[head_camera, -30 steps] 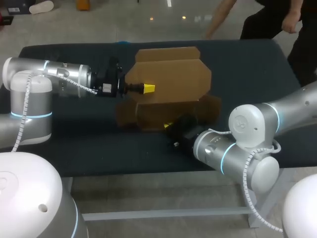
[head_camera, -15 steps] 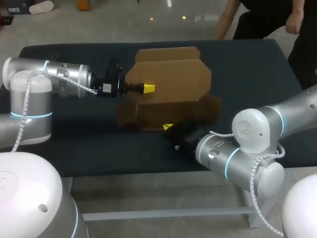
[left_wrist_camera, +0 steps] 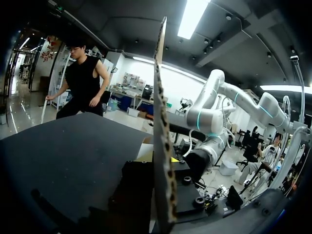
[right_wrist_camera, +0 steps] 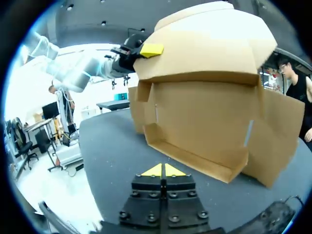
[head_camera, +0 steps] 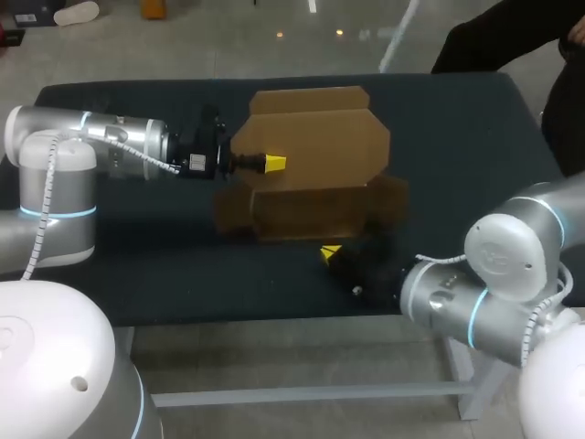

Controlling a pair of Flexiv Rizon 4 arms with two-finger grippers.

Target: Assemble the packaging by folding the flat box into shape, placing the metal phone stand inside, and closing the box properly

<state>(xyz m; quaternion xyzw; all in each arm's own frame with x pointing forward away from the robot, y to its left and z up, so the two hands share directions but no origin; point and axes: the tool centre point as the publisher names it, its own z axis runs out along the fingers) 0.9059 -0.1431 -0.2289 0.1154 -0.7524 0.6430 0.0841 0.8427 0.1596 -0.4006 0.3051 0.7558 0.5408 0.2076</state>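
In the middle of the table [head_camera: 137, 265] the box [head_camera: 315, 178] stands half folded, its upper panel pinched by the left gripper [head_camera: 273, 163]. The right gripper [right_wrist_camera: 163, 170], closed and empty, rests just before it. The stand is not visible, so inserting and closing are left.

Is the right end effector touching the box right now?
No: the right end effector sits closed over the table, short of the cardboard box.

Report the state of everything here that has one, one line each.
cardboard box: partly folded, open, back panel standing upright.
left tool: shut on the cardboard box's upright panel.
right tool: shut, empty, in front of the box and not touching it.
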